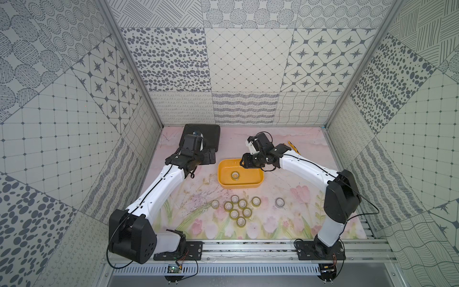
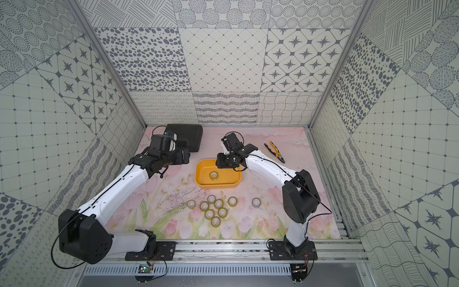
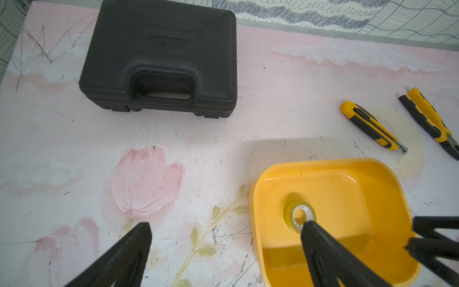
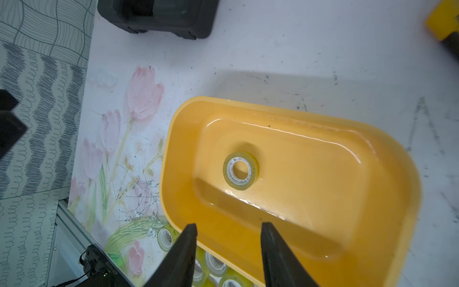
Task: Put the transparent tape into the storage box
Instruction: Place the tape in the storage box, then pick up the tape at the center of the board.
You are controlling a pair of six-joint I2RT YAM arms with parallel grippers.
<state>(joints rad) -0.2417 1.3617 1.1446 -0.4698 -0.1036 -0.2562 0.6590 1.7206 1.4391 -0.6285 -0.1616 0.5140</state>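
Yellow tub point(image 1: 250, 175) sits mid-frame in both top views, one tape roll point(image 4: 240, 170) flat on its floor. Nine more rolls point(image 1: 242, 203) lie on the mat point(image 1: 193, 211) below it. Over the tub's edge the right gripper point(image 4: 229, 225) hovers, fingers apart, empty; the left gripper point(image 3: 226, 225), left of the tub, is spread wide, empty.

**Layout findings**

One small clear tape roll point(image 1: 235, 175) lies inside the shallow yellow-orange plastic tub point(image 1: 248, 185) at the middle of the desk point(image 1: 285, 223). Nine more rolls point(image 1: 234, 214) lie before it. Behind-left: black plastic case point(image 2: 192, 133). Behind-right: yellow-handled pliers point(image 2: 275, 152), utility knife point(image 3: 372, 126).
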